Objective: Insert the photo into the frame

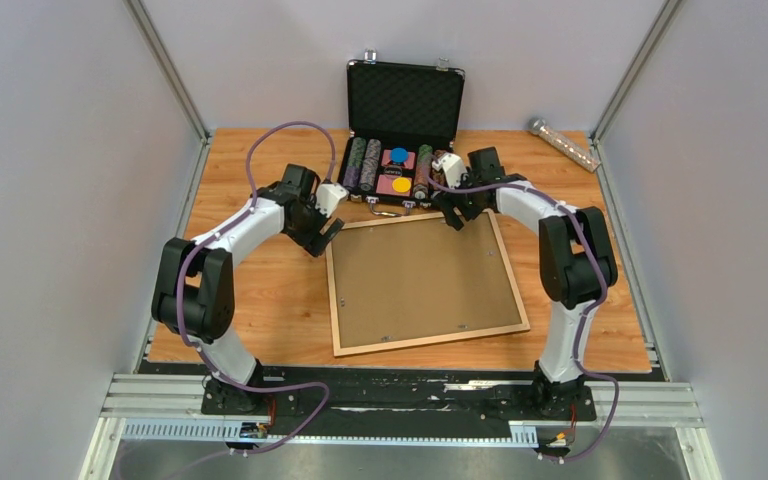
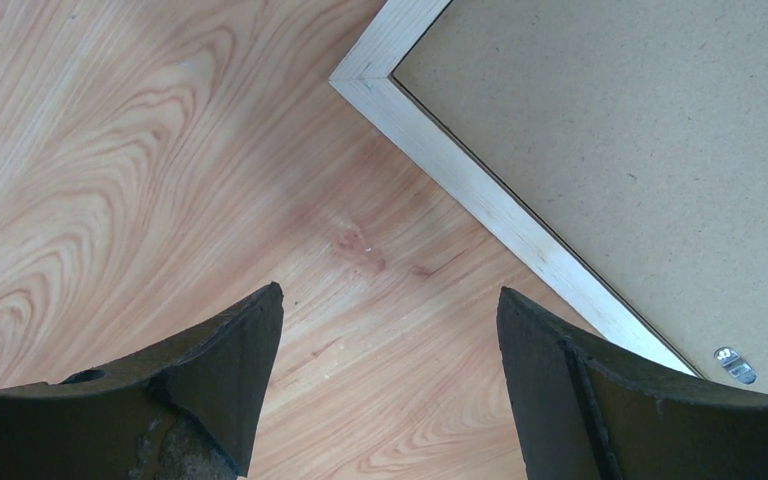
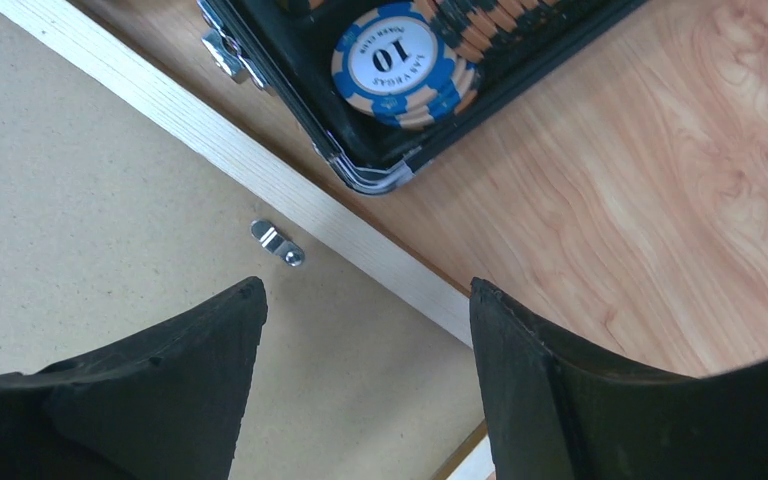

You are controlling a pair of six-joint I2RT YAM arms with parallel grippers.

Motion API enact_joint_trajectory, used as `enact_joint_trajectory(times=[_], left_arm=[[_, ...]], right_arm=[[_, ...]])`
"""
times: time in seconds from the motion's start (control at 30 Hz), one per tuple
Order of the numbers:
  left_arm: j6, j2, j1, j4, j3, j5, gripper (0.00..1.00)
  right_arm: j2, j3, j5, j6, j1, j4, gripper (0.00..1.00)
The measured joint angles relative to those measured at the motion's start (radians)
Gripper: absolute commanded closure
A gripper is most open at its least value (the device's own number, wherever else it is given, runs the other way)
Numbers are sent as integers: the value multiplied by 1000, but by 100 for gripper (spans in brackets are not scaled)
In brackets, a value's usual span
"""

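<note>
I find the frame lying back-up at centre of the top view, fibreboard backing seated; left gripper spread beside its upper-left corner; right gripper spread over its upper-right corner, near the poker-chip case.

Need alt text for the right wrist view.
Open right pincer hovers over a corner of the frame, lying back-up with its brown backing panel and a small metal clip showing. Beyond its rail: a black case corner holding a blue "10" chip, on the wooden table.
</note>
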Motion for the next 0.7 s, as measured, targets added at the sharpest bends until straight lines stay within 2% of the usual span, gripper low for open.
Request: enact_joint_trajectory(times=[0.7], left_arm=[[-23, 0, 6, 8, -5, 52, 14]], right_arm=[[53, 27, 2, -19, 25, 21, 33]])
